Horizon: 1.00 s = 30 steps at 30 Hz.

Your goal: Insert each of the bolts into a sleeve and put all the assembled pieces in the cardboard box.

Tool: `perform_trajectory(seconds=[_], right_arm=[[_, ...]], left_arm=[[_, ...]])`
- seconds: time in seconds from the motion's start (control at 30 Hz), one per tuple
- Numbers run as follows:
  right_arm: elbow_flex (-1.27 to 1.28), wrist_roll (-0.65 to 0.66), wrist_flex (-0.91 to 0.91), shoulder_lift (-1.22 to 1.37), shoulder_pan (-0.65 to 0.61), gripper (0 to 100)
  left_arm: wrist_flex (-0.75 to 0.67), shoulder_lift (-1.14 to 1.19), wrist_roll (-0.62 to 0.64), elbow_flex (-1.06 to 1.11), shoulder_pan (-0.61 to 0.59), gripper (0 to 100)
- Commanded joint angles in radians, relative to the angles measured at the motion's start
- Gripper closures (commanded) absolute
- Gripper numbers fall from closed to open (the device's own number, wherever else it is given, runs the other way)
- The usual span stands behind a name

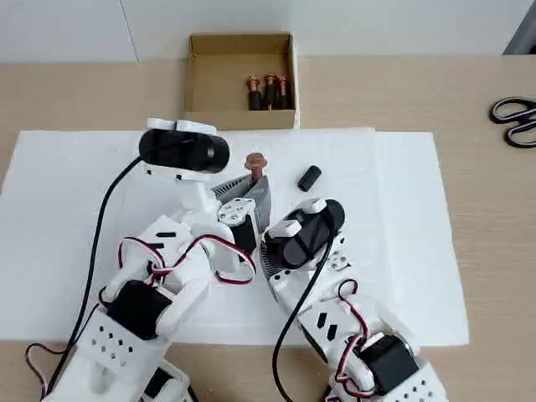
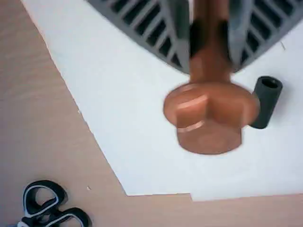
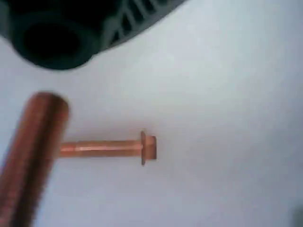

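Left fingers (image 2: 176, 28): pressed on the shank of a bolt (image 2: 208, 113), whose head juts out past the tips.
Left gripper (image 1: 255, 186): over the sheet (image 1: 67, 184) near its far edge, pointing toward the box (image 1: 198, 79).
Right gripper (image 1: 268, 258): just beside the left one; whether it grips anything cannot be told.
Dark sleeve (image 3: 47, 38): against grey jaw ribs in the right wrist view; held or merely close, cannot tell.
Threaded shank (image 3: 33, 156): near that dark sleeve; which bolt it belongs to is unclear.
Loose sleeve (image 1: 309, 177): lying on the sheet near its far edge, near the bolt but apart from it.
Loose bolt (image 3: 109, 148): flat on the sheet.
Box: on the table at the sheet's far edge, with three assembled pieces (image 1: 268, 92) by its right wall.
Scissors (image 1: 515, 121): at the table's right edge, well apart.
Risk, slip: the pinch sits on a round shank, so a push against a sleeve mouth could twist or drop the bolt.
Risk, roll: a misaligned thrust would likely shove the loose sleeve away across the sheet.
Risk, clash: the arms are crowded together, so either may knock the other or sweep the loose bolt aside.
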Motion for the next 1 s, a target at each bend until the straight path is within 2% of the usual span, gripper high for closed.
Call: perform_trajectory(seconds=[0.0,0.1,0.8,0.97], right_arm=[[-0.006,-0.009,-0.027,-0.015,-0.002,99.5],[-0.006,-0.009,-0.027,-0.015,-0.001,99.5],[-0.006,-0.009,-0.042,-0.015,0.024,99.5],[-0.006,-0.011,-0.054,-0.015,0.044,99.5]], left_arm=[[-0.031,-0.025,0.028,-0.001,0.006,99],[-0.028,-0.026,0.075,-0.001,0.006,99],[-0.025,-0.029,0.074,0.076,0.052,99],[0.041,-0.031,0.072,0.085,0.054,99]])
